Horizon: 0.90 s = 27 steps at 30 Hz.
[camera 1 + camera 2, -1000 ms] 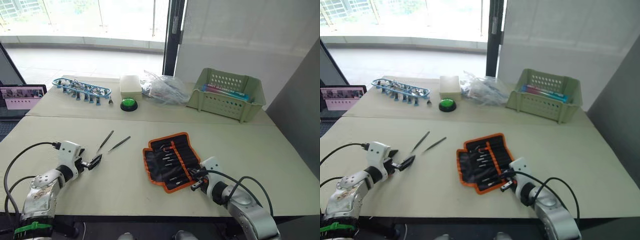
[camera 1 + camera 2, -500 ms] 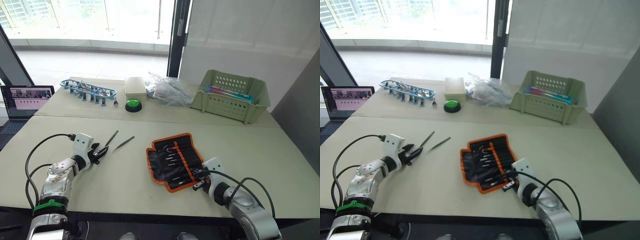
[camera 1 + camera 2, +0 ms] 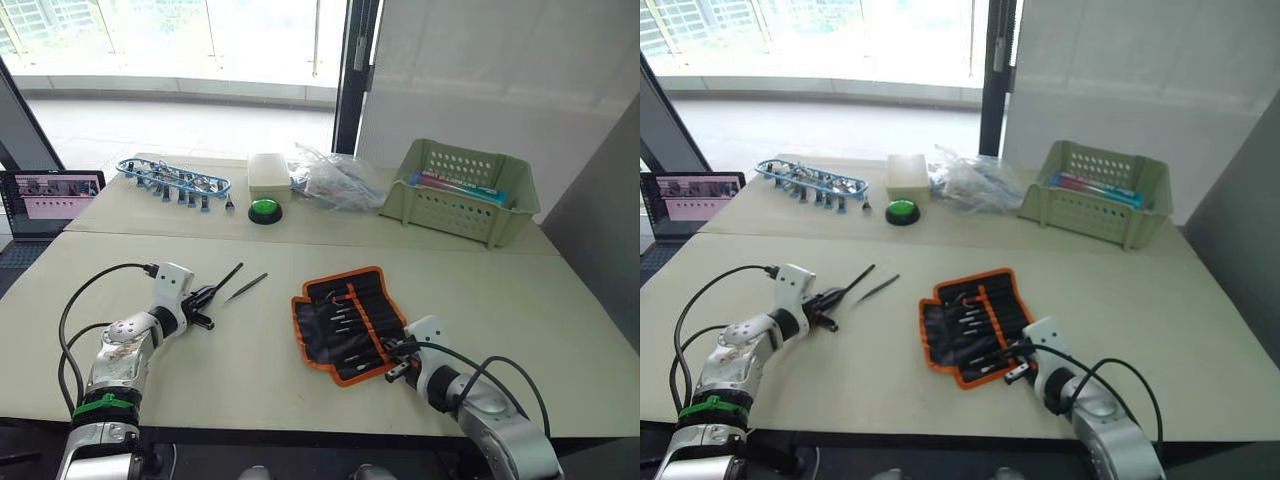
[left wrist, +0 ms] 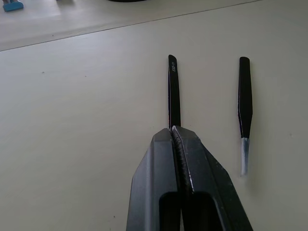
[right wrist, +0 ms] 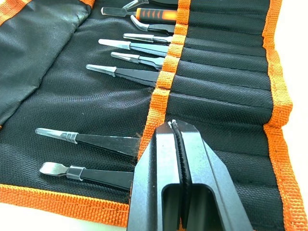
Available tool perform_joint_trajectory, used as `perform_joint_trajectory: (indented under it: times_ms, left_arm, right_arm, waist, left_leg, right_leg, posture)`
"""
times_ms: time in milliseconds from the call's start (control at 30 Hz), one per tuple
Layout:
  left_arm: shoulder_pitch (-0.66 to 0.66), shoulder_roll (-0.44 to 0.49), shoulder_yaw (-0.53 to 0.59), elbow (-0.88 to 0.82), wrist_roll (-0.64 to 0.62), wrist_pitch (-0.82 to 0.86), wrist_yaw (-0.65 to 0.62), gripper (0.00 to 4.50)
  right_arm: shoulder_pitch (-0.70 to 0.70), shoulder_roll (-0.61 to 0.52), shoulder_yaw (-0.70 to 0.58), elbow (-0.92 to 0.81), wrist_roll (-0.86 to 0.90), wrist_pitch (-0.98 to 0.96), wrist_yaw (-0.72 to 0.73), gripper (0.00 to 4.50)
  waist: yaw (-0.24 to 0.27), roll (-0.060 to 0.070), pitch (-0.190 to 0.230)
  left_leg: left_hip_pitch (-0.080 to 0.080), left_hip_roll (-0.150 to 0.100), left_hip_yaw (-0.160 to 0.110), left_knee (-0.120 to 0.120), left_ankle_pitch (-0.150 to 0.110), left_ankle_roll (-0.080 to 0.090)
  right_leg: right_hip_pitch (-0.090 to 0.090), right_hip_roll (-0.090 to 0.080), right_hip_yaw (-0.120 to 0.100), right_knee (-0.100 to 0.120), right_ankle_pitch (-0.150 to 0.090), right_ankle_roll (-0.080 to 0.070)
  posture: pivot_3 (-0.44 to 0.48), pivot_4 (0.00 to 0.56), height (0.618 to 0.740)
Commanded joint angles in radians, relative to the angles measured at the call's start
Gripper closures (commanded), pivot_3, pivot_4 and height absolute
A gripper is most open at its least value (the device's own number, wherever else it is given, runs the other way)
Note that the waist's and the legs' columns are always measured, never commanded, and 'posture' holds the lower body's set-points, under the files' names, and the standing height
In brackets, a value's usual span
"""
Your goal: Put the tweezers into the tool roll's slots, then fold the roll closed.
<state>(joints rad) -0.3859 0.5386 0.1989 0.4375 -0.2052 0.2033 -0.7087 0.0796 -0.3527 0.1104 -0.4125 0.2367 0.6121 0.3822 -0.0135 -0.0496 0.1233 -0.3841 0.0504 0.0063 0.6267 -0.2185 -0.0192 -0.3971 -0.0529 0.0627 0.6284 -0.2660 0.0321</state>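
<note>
My left end effector (image 4: 172, 131) is pinching one tweezer (image 4: 173, 91), its long axis pointing straight ahead; the tool roll (image 3: 350, 322) is lying rightward on the tabletop (image 3: 260, 360), under my pressed-together right end effector (image 5: 174, 126).

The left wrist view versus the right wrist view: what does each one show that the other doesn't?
Left wrist alone: the left claw shut on one tweezer, a second loose tweezer beside it on the table. Right wrist alone: the open tool roll with tools already in its slots. Shared: a shut black claw in each, the right claw empty at the orange strip.
</note>
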Motion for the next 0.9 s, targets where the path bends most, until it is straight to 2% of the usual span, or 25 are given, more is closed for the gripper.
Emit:
perform_joint_trajectory:
  times_ms: [33,200,367,500,600,733,900]
  left_arm:
    - [-0.023,0.052,0.031,-0.17,-0.065,0.055,-0.033,4.49]
    - [-0.04,0.082,0.046,-0.375,-0.177,0.168,-0.073,4.49]
    - [-0.037,0.103,-0.033,-0.583,-0.31,0.338,-0.172,4.49]
    - [-0.03,0.144,-0.216,-0.698,-0.277,0.45,-0.214,4.49]
    - [-0.035,0.165,-0.29,-0.745,-0.263,0.495,-0.22,4.49]
    - [-0.048,0.217,-0.428,-0.754,-0.162,0.511,-0.23,4.49]
    - [-0.087,0.215,-0.481,-0.758,-0.125,0.518,-0.239,4.49]
  right_arm:
    - [0.038,-0.005,0.039,0.063,-0.011,0.068,0.002,4.5]
    - [0.037,-0.006,0.04,0.063,-0.013,0.07,0.006,4.5]
    - [0.037,-0.007,0.043,0.063,-0.015,0.071,0.008,4.5]
    - [0.04,-0.005,0.048,0.063,-0.016,0.069,0.008,4.5]
    - [0.04,-0.004,0.051,0.063,-0.018,0.068,0.007,4.5]
    - [0.037,-0.001,0.049,0.064,-0.018,0.069,0.003,4.5]
    - [0.048,0.003,0.052,0.059,-0.02,0.066,-0.003,4.5]
  waist:
    - [-0.001,-0.004,0.001]
    - [-0.002,-0.006,0.002]
    - [-0.005,-0.006,0.002]
    - [-0.004,-0.005,0.002]
    - [-0.004,-0.005,0.003]
    - [-0.005,-0.004,0.003]
    - [-0.002,-0.004,0.004]
  left_leg:
    - [-0.001,0.0,0.0,0.0,0.0,0.0]
    - [-0.006,0.001,0.0,0.0,0.0,0.0]
    - [-0.006,0.0,0.0,0.0,0.0,0.0]
    - [-0.006,0.0,0.0,0.0,0.0,0.0]
    - [-0.006,0.001,0.0,0.0,0.0,0.0]
    - [-0.005,0.002,-0.001,0.0,0.0,0.0]
    - [-0.005,0.002,-0.002,0.0,0.0,0.0]
  right_leg:
    - [-0.002,0.0,0.0,0.0,0.0,0.0]
    - [-0.006,0.001,0.0,0.001,0.003,-0.006]
    - [-0.006,0.001,0.001,0.0,0.002,-0.005]
    - [-0.006,0.003,0.003,0.0,-0.002,0.001]
    - [-0.006,0.005,0.004,0.0,-0.002,0.001]
    - [-0.006,0.008,0.005,0.0,-0.003,-0.001]
    - [-0.007,0.008,0.005,0.001,-0.003,-0.001]
  posture:
    - [0.0,0.15,0.738]
    - [0.0,0.15,0.738]
    - [0.0,0.15,0.738]
    - [0.0,0.15,0.738]
    - [0.0,0.15,0.738]
    - [0.0,0.15,0.738]
    - [0.0,0.15,0.738]
